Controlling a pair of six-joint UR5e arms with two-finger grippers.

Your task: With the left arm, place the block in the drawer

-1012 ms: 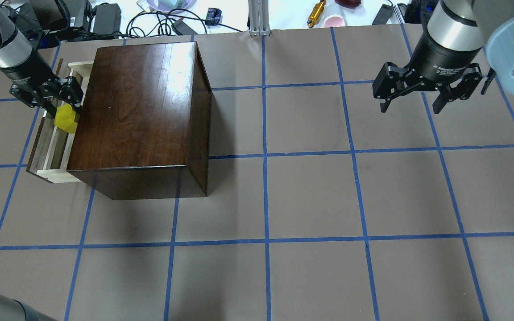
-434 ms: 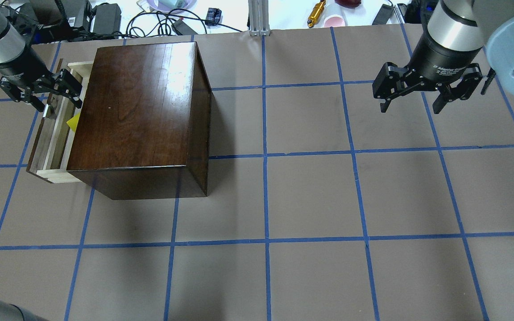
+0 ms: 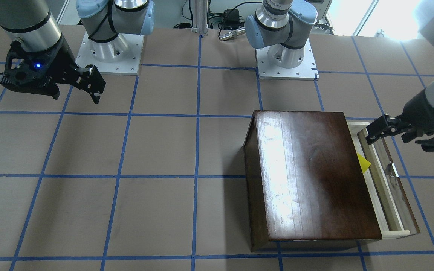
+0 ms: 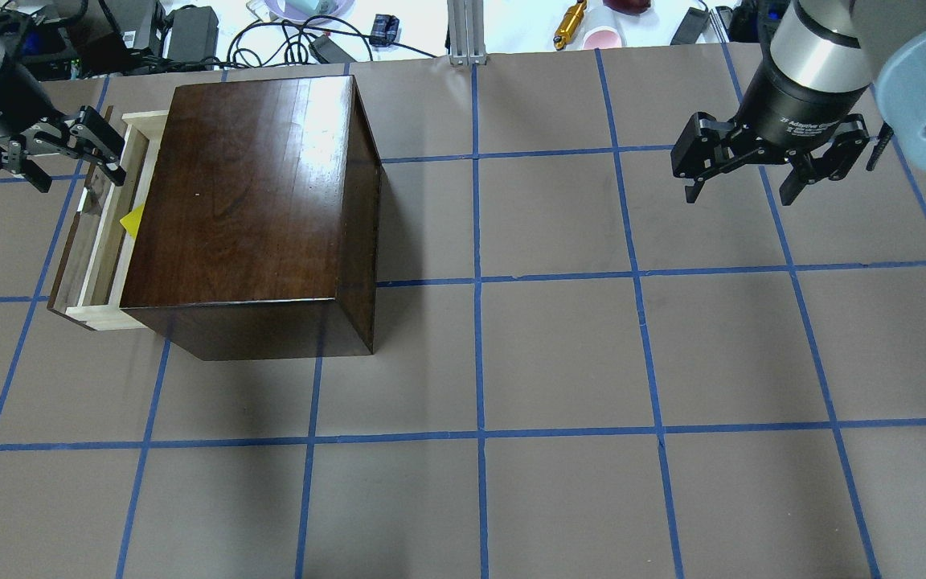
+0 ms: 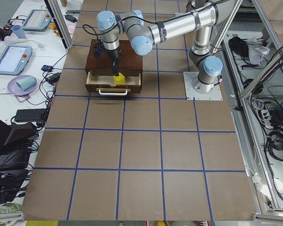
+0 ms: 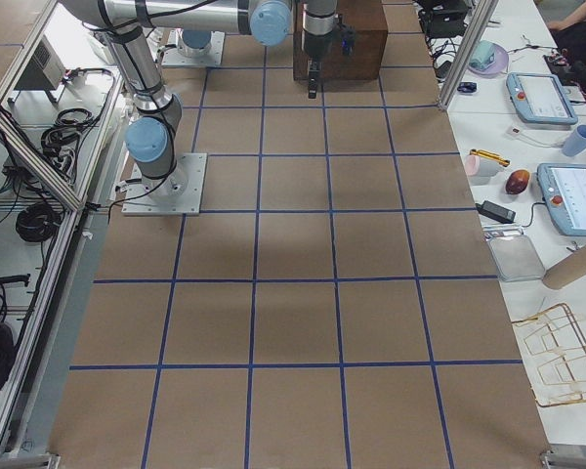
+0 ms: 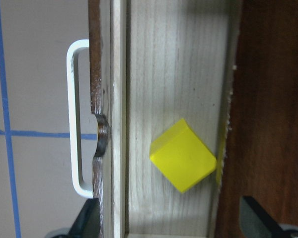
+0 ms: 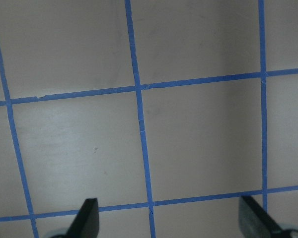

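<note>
Since releasing, left hand (image 4: 79,182) has lifted away, spread wide and empty; block (image 7: 183,161) sits skewed in drawer (image 7: 164,59) and might catch the wooden box (image 4: 254,185) on closing.

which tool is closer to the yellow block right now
Left. The left tool hangs open right above the drawer, with the block lying in it just below. The right tool hangs open over the table, far off on the other side of the box.
</note>
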